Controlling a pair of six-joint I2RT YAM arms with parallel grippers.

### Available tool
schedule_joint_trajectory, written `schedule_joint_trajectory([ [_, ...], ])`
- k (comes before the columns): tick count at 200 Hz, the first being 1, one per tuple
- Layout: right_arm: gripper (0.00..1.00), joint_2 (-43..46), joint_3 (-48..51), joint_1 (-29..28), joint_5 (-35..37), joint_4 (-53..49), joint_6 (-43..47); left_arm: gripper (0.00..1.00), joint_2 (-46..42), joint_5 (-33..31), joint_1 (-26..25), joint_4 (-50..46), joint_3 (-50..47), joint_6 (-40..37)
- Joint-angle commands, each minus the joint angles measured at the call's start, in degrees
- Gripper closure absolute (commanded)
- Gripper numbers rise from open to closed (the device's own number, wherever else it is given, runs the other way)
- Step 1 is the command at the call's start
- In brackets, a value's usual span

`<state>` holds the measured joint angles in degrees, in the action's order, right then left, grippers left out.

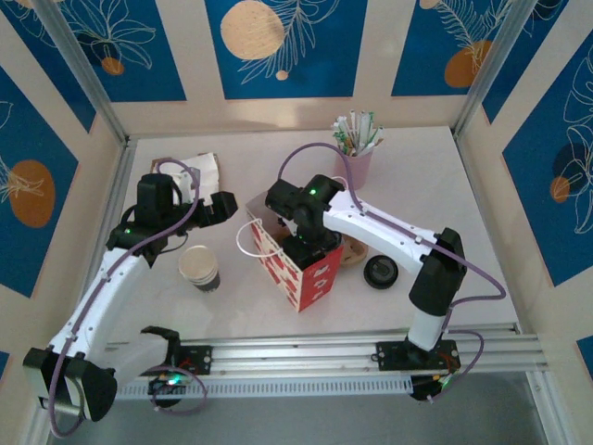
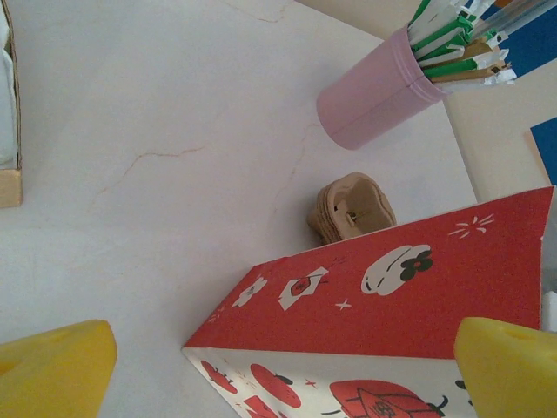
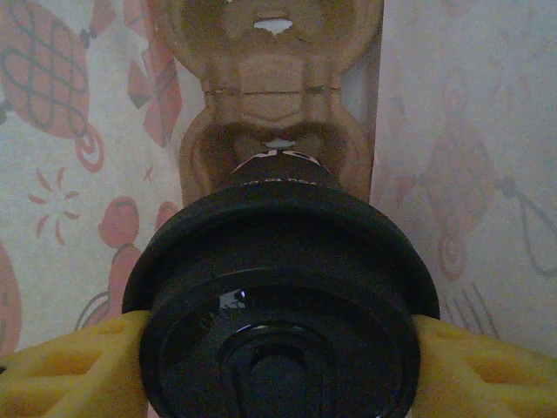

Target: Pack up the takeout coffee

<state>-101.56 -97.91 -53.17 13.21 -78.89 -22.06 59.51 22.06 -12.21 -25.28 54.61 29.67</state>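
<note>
Item: lidded coffee cup [image 3: 278,287], inside the red-and-white bag [image 1: 310,278], clamped under its lid between my half-open right fingers [image 3: 78,366], above the cardboard carrier [image 3: 270,87]. My left fingers [image 2: 52,370]: fully spread, empty, beside the bag. Risk: an off-centre release could tip the cup; the unbraced bag may topple.

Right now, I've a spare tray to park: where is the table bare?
Bare: the back middle between the brown packet and the pink cup; the right side beyond the black lid. Crowded: around the red-and-white bag, with the open cup and carrier stack beside it.
</note>
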Motion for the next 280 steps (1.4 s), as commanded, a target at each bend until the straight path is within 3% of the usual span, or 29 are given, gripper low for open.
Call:
schedule_joint_trajectory([
  [1, 0.34, -0.4, -0.9, 0.3, -1.8, -1.6, 0.1, 0.0, 0.4, 1.2, 0.3, 1.4, -0.1, -0.2],
  [280, 0.34, -0.5, 0.2, 0.3, -2.5, 0.4, 0.6, 0.0, 0.2, 1.3, 0.3, 2.1, -1.0, 0.2],
])
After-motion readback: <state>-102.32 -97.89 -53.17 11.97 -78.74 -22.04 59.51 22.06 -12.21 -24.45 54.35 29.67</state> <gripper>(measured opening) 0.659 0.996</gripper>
